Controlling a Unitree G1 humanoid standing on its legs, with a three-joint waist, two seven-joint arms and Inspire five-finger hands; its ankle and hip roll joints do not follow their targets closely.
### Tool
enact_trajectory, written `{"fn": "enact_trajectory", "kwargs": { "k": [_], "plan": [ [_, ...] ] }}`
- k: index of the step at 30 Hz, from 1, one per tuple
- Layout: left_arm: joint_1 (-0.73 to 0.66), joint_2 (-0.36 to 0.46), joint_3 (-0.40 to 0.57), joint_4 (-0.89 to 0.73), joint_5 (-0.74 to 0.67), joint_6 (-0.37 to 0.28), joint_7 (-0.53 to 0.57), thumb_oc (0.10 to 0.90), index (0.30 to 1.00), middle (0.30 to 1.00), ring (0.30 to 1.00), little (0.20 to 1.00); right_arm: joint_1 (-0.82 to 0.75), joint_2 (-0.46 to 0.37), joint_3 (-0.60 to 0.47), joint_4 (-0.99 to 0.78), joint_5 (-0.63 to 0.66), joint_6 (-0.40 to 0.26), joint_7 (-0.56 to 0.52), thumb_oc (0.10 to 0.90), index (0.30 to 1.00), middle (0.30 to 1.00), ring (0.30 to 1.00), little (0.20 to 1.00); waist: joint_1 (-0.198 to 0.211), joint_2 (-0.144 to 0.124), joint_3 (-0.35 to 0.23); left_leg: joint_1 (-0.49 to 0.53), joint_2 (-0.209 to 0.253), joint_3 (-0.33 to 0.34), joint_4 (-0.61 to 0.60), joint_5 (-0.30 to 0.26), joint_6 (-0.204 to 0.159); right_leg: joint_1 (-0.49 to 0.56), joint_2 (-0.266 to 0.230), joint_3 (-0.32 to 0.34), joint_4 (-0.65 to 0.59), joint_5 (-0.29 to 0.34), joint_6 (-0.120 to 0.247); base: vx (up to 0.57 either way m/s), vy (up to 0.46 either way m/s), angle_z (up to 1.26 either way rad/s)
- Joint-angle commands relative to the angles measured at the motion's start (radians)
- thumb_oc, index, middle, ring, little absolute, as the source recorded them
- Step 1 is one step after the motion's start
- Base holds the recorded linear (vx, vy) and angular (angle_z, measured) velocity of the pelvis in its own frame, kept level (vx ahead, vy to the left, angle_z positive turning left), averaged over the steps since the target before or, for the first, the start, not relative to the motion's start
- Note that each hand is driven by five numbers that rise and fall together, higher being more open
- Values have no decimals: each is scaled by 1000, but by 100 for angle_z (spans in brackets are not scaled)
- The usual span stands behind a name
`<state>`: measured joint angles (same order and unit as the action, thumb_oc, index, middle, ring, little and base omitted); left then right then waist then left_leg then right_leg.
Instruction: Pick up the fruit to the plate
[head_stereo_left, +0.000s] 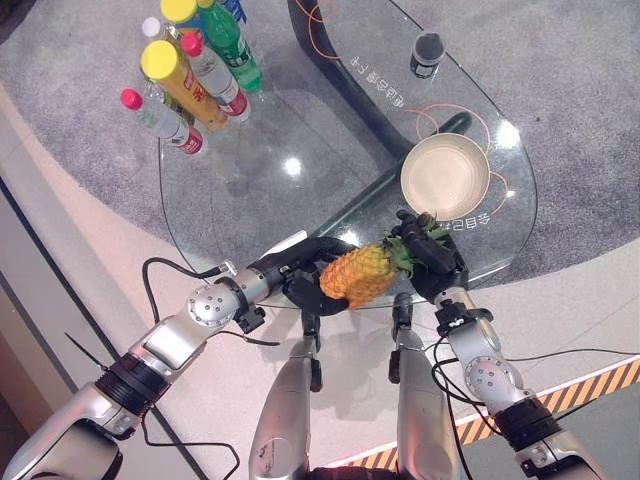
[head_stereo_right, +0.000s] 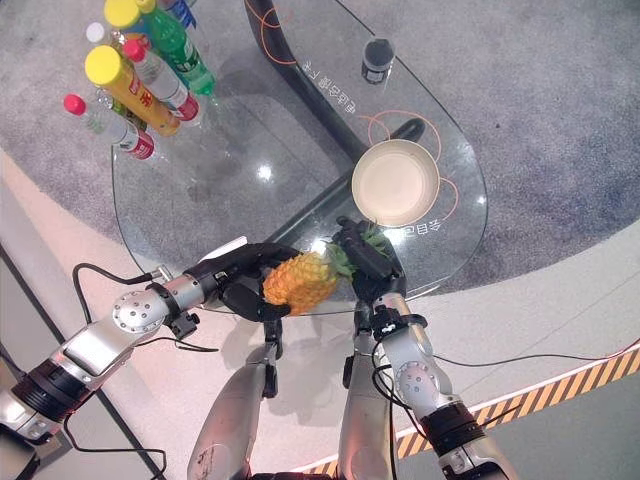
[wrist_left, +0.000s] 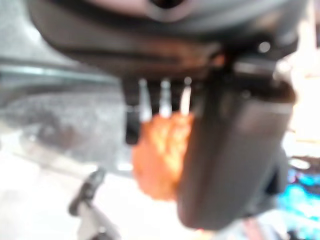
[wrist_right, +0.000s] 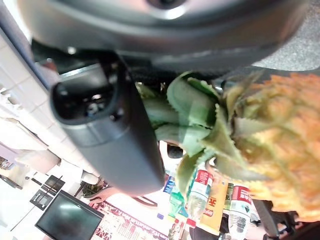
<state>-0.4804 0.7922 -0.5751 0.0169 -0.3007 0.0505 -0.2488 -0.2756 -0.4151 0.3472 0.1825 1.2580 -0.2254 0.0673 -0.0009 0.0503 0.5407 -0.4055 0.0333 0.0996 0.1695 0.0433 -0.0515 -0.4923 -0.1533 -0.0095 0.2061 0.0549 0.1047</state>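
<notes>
An orange pineapple (head_stereo_left: 358, 274) with a green leafy crown (wrist_right: 197, 125) is held sideways over the near edge of the glass table (head_stereo_left: 260, 190). My left hand (head_stereo_left: 305, 275) is curled round its body from the left (wrist_left: 160, 150). My right hand (head_stereo_left: 435, 262) is curled round the crown end on the right. A round cream plate (head_stereo_left: 445, 177) lies on the glass just beyond the right hand, with nothing on it.
Several bottles (head_stereo_left: 190, 75) stand in a cluster at the table's far left corner. A small dark cylinder (head_stereo_left: 426, 53) stands at the far side. A striped yellow and black line (head_stereo_left: 590, 385) marks the floor at the right.
</notes>
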Motion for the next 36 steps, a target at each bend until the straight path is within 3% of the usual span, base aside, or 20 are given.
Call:
{"fn": "enact_trajectory", "kwargs": {
  "k": [1, 6, 7, 8, 9, 26, 36],
  "plan": [
    [24, -21, -39, -160, -20, -52, -30, 100, 300, 300, 300, 200, -159, 67, 9, -196, 32, -59, 192, 100, 300, 300, 300, 200, -16, 11, -21, -55, -78, 3, 111, -75, 35, 52, -11, -91, 8, -2, 11, 0, 0, 0],
    [31, -33, -29, -157, -58, -37, -24, 100, 300, 300, 300, 200, -157, 72, 3, -201, 37, -66, 194, 100, 300, 300, 300, 200, -16, 11, -21, -53, -78, 3, 111, -75, 35, 55, -11, -93, 9, -3, 11, 0, 0, 0],
    [38, -48, -23, -151, -82, -27, -17, 435, 587, 587, 587, 535, -156, 80, 1, -205, 42, -75, 200, 100, 300, 300, 300, 200, -16, 11, -21, -46, -78, 3, 108, -75, 36, 59, -10, -95, 9, -4, 10, 0, 0, 0],
    [42, -53, -19, -152, -84, -23, -10, 693, 808, 808, 808, 793, -155, 85, -1, -211, 45, -79, 202, 100, 300, 300, 300, 200, -16, 10, -21, -45, -78, 2, 107, -75, 36, 60, -10, -96, 9, -5, 10, 0, 0, 0],
    [47, -60, -14, -153, -73, -19, -8, 800, 900, 900, 900, 900, -155, 88, -5, -219, 40, -80, 198, 100, 300, 300, 300, 200, -15, 10, -21, -43, -78, 2, 105, -74, 37, 61, -8, -97, 8, -5, 10, 0, 0, 0],
    [72, -68, 15, -165, -50, -13, -25, 800, 900, 900, 900, 900, -145, 75, -21, -266, -2, -87, 170, 100, 300, 300, 300, 200, -18, 6, -21, -33, -75, 4, 104, -73, 35, 68, -3, -104, 11, -9, 5, 0, 0, 0],
    [78, -49, 33, -178, -60, 1, -24, 800, 900, 900, 900, 900, -152, 17, -52, -315, -145, -120, 79, 100, 300, 300, 300, 200, -23, -2, -21, -27, -68, 8, 104, -73, 34, 73, 2, -106, 12, -13, 5, 0, 0, 0]
  ]
}}
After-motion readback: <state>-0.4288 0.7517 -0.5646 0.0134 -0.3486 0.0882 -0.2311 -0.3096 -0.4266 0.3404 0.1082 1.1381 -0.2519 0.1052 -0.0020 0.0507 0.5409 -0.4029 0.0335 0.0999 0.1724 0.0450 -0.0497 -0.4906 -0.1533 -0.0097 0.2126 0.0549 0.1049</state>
